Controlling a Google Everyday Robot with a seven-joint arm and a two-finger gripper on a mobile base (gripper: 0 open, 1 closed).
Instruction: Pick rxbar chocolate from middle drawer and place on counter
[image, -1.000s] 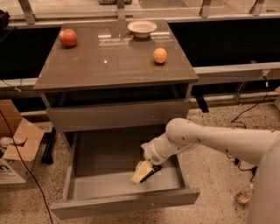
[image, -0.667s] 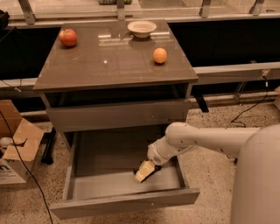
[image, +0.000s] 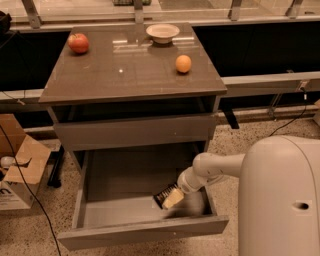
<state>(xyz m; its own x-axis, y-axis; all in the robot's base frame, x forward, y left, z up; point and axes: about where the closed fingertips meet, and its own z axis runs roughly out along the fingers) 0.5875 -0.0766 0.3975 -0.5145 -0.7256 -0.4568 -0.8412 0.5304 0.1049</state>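
Observation:
The middle drawer (image: 120, 185) is pulled open below the counter (image: 125, 75). My gripper (image: 171, 199) is inside the drawer at its right front, just above the pale floor. It is open at the rxbar chocolate (image: 161, 196), a small black bar with white stripes that sticks out to the left of the cream fingers (image: 174, 198) and lies on the drawer floor. My white arm reaches in from the right over the drawer's right wall.
On the counter stand a red apple (image: 78, 43) at back left, a white bowl (image: 162, 32) at the back and an orange fruit (image: 183, 63) at right. A closed drawer front (image: 135, 131) sits above the open one. A cardboard box (image: 20, 170) lies on the floor at left. My white body (image: 280, 200) fills the lower right.
The arm has drawn back to the right and my body fills more of the view. The black bar now shows at the fingers, lying on the drawer floor.

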